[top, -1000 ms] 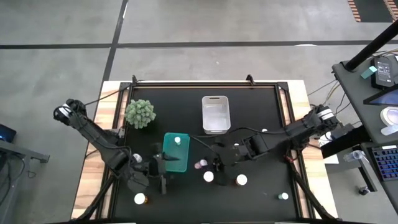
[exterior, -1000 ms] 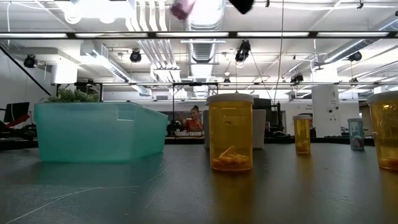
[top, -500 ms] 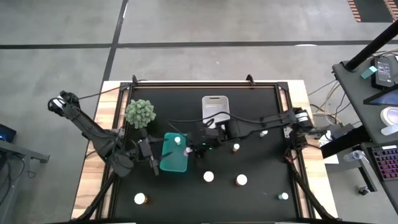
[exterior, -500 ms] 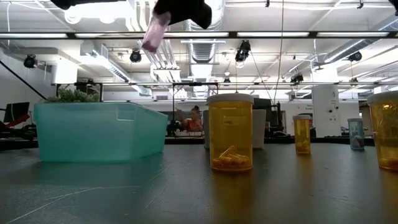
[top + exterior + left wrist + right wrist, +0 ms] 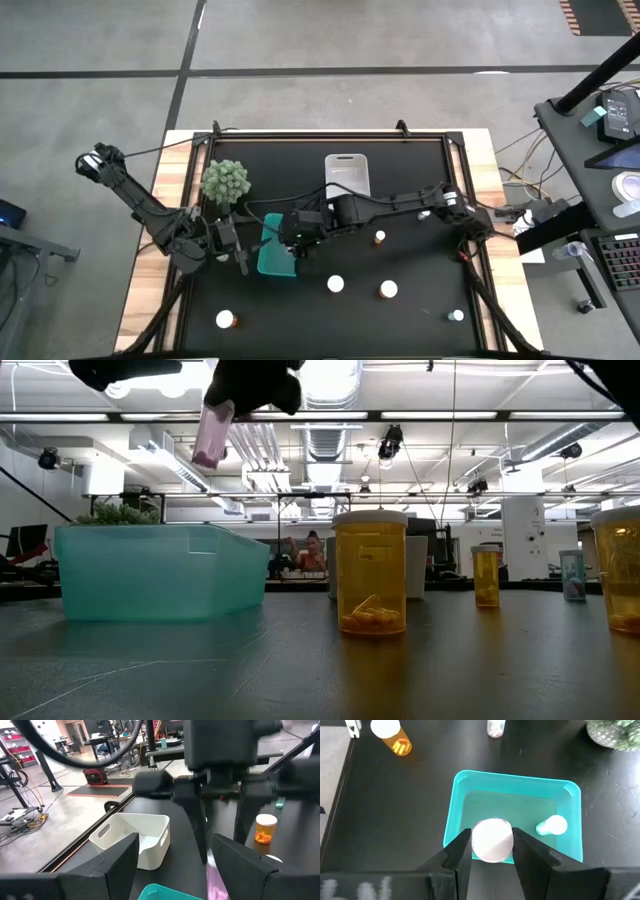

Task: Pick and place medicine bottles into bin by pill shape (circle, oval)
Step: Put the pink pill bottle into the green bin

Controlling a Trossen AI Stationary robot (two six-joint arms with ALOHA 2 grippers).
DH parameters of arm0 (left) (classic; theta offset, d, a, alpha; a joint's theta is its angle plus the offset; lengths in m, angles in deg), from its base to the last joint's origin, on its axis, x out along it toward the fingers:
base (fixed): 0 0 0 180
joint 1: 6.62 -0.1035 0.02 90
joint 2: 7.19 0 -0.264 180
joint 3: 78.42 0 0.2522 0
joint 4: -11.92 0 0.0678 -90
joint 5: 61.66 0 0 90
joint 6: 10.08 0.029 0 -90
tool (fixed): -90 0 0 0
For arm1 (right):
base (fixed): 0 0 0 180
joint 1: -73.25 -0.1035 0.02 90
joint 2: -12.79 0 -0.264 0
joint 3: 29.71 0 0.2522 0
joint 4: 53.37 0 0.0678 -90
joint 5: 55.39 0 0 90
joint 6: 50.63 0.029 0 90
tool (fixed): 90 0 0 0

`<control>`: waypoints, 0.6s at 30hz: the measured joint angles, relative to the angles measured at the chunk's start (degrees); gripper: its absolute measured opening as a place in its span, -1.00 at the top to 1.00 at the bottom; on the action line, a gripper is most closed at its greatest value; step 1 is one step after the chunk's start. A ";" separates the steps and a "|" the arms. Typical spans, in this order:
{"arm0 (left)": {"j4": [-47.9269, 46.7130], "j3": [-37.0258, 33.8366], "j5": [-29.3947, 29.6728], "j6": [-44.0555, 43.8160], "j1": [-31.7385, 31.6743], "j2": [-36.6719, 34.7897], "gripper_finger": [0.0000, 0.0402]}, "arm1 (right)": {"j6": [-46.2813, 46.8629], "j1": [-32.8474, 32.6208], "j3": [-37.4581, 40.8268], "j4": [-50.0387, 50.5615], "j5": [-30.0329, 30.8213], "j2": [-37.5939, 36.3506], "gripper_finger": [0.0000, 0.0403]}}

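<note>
My right gripper (image 5: 296,240) hangs over the teal bin (image 5: 272,256), shut on a clear pink-tinted medicine bottle (image 5: 212,435) with a white cap (image 5: 491,839). Another white-capped bottle (image 5: 552,826) lies inside the bin. Amber bottles (image 5: 371,575) (image 5: 388,290) (image 5: 227,320) stand upright on the black table, along with a white-capped one (image 5: 335,284). My left gripper (image 5: 236,252) waits open just left of the teal bin, fingers (image 5: 120,860) pointing toward it with nothing between them. My right gripper pinches the bottle's cap end (image 5: 476,843) between its two fingers, one on each side. The fingers slant down from the table's right. The bottle hangs below them, nearly upright with its cap up, lifted clear above the teal bin.
A white bin (image 5: 347,178) stands at the far middle and a green bushy plant (image 5: 224,182) at the far left. More bottles stand to the right (image 5: 379,238) (image 5: 456,316) (image 5: 424,213). A raised frame borders the table.
My right gripper has carried the bottle toward the table's left, from above the standing bottles to over the teal bin, and tipped further down; the bottle now hangs nearly upright. My left gripper has drawn back toward the table's left and far side.
</note>
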 joint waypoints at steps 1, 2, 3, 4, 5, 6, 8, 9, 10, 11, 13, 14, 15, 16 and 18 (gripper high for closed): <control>0.08 0.00 0.02 0.00 0.00 -0.18 -0.16 | -0.23 0.00 -0.87 0.33 -0.02 0.69 0.40; 0.14 0.00 0.02 -0.02 0.00 -0.25 -0.16 | -0.38 0.00 -1.71 0.71 0.00 1.44 0.40; 0.11 0.00 0.02 -0.02 0.00 -0.25 -0.16 | -0.42 0.00 -2.53 1.13 0.00 2.16 0.40; 0.07 -0.04 0.00 0.02 0.00 -0.25 -0.16 | -0.46 0.00 -3.23 1.42 -0.01 2.76 0.40; 0.04 -0.04 0.00 0.04 0.00 -0.25 -0.16 | -0.47 0.00 -3.43 1.32 0.00 3.02 0.40; 0.07 -0.04 0.02 0.04 0.00 -0.25 -0.16 | -0.50 0.00 -3.56 1.13 0.01 3.44 0.40; 0.05 -0.04 0.00 0.07 0.00 -0.25 -0.16 | -0.89 0.20 -3.79 0.72 0.01 4.09 0.40; 0.02 -0.04 0.00 0.07 0.00 -0.25 -0.16 | -0.92 0.35 -3.80 0.80 -0.01 4.37 0.40; 0.08 -0.04 0.02 0.09 0.00 -0.25 -0.16 | -0.90 0.55 -3.77 0.83 -0.02 4.65 0.40; 0.06 -0.04 0.00 0.09 0.00 -0.27 -0.16 | -0.88 0.82 -3.55 0.46 -0.04 5.00 0.40; 0.06 -0.04 0.00 0.11 0.00 -0.27 -0.16 | -0.92 1.47 -3.40 0.36 0.04 5.63 0.40; 0.05 -0.04 0.01 0.11 0.00 -0.27 -0.16 | -0.96 1.79 -3.34 0.23 0.04 6.16 0.40; 0.05 -0.04 0.01 0.15 0.00 -0.27 -0.16 | -1.03 2.10 -3.33 -0.02 0.04 6.55 0.40; 0.04 -0.04 0.00 0.34 0.00 -0.27 -0.16 | -1.06 2.40 -3.32 -0.08 0.06 7.04 0.40; -0.13 -0.06 0.05 1.09 0.00 -0.29 -0.16 | -1.29 2.90 -3.30 -0.03 0.06 8.13 0.40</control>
